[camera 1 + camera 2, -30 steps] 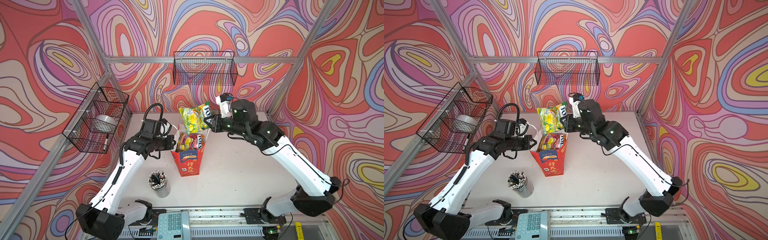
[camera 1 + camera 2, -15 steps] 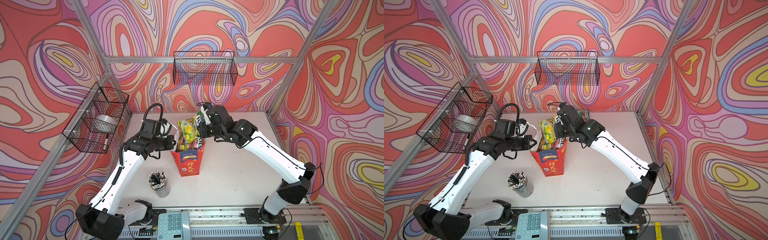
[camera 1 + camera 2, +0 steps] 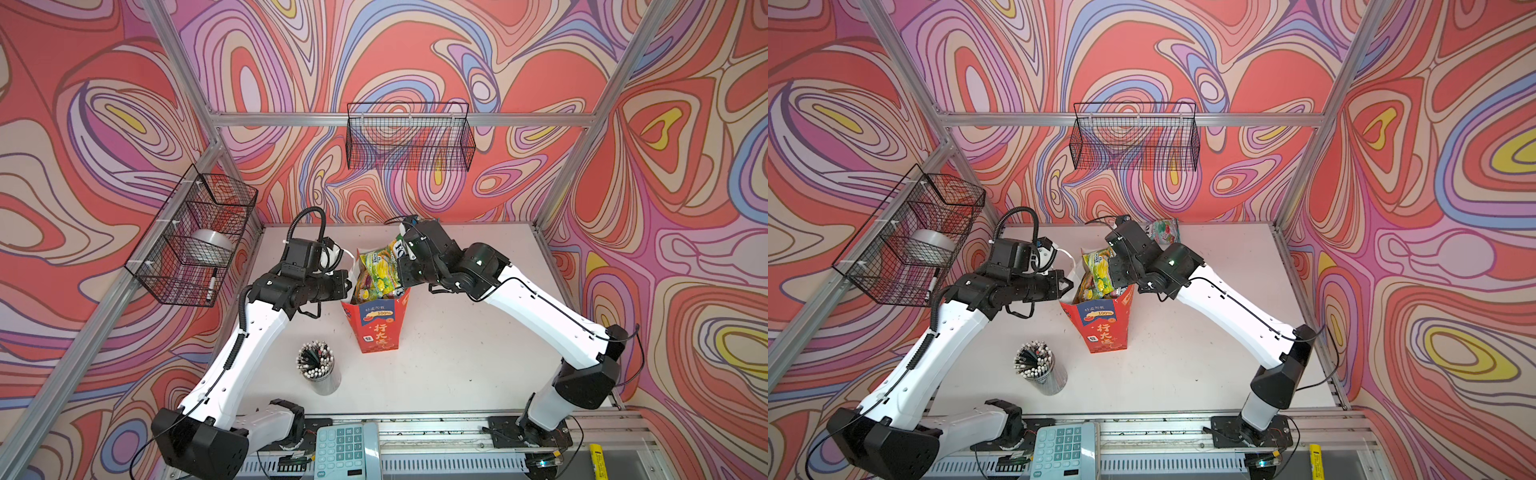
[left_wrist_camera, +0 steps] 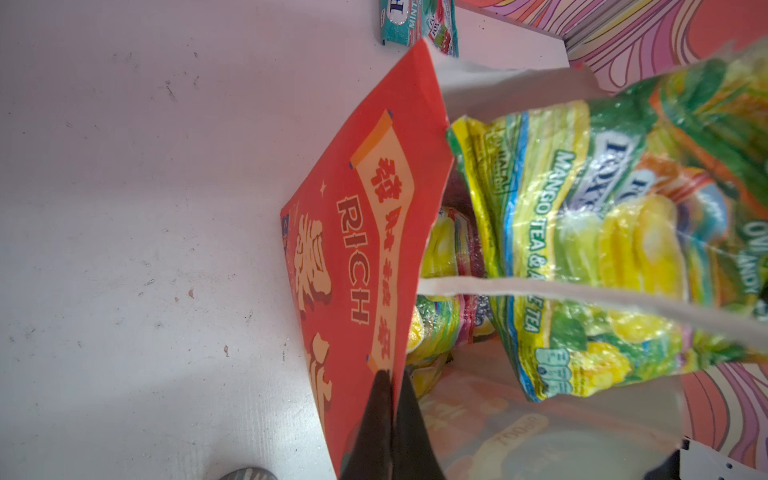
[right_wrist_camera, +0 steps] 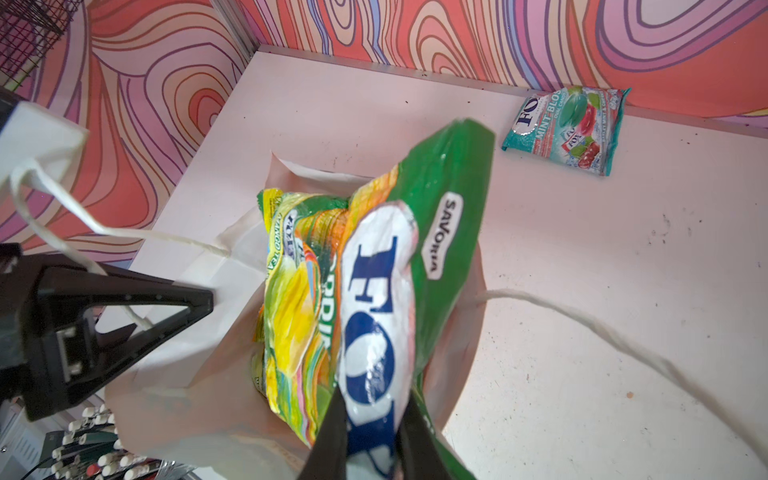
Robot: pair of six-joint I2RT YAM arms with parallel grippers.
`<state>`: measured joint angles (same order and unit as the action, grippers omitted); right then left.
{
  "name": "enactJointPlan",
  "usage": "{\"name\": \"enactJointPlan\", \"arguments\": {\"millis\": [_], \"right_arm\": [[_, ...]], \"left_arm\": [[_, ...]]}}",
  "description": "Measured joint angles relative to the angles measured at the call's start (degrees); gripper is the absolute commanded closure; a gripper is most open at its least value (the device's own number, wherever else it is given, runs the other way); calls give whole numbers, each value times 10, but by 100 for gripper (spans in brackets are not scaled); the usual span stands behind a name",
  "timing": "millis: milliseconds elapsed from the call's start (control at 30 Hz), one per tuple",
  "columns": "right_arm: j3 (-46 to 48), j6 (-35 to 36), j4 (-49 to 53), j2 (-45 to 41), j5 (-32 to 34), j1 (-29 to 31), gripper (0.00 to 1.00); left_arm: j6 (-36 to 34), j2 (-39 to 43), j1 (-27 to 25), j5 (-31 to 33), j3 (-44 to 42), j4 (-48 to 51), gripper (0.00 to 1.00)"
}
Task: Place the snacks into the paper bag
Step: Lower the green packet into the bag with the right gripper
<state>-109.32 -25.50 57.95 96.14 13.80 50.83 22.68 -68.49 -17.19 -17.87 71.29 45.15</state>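
Note:
The red paper bag stands upright mid-table with its mouth open. My left gripper is shut on the bag's rim, one finger outside the red wall and one inside. My right gripper is shut on a green FOX'S snack pouch. The pouch's yellow-green mango tea part hangs over the bag's mouth. More snacks lie inside the bag. A teal pouch lies flat by the back wall.
A cup of pencils stands in front of the bag on the left. Black wire baskets hang on the back wall and the left wall. A calculator sits at the front edge. The bag's white cord handles hang loose.
My right gripper has carried the pouch down, from above the bag to its mouth. The left gripper has kept its hold on the rim.

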Motion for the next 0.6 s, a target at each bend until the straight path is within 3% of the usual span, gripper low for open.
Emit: {"name": "enactJointPlan", "arguments": {"millis": [600], "right_arm": [[-54, 8, 19, 83, -14, 3, 100]], "left_arm": [[16, 32, 0, 27, -28, -21, 100]]}}
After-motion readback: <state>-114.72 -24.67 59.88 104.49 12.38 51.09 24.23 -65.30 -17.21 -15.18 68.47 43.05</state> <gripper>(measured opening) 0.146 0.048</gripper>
